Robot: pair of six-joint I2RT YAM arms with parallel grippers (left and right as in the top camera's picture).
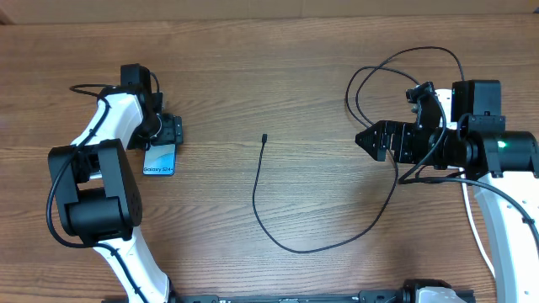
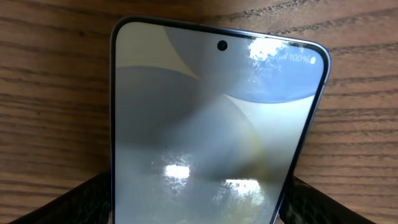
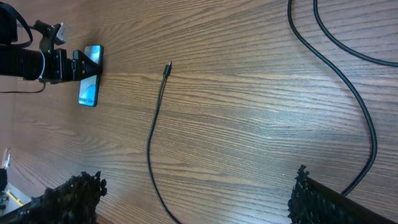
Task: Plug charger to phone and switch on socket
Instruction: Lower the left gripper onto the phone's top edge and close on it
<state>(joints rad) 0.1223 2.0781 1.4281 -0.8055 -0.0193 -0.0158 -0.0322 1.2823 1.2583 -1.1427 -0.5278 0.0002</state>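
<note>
The phone [image 1: 160, 160] lies on the wood table at the left, its blue screen up. It fills the left wrist view [image 2: 211, 124] and shows small in the right wrist view [image 3: 90, 84]. My left gripper [image 1: 168, 133] [image 2: 196, 193] is shut on the phone's far end, a finger on each long edge. The charger cable [image 1: 255, 198] [image 3: 152, 130] lies mid-table in a curve, with its connector tip [image 1: 264, 136] [image 3: 168, 65] free and right of the phone. My right gripper [image 1: 368, 139] [image 3: 196, 186] is open and empty above the table, right of the cable. The socket is partly hidden behind my right arm, and the plug is out of view.
Thin black cable loops [image 1: 396, 63] [image 3: 348, 81] lie on the table around and behind the right arm. I cannot tell whether they belong to the charger. Bare wood [image 1: 320, 168] lies between the connector tip and my right gripper.
</note>
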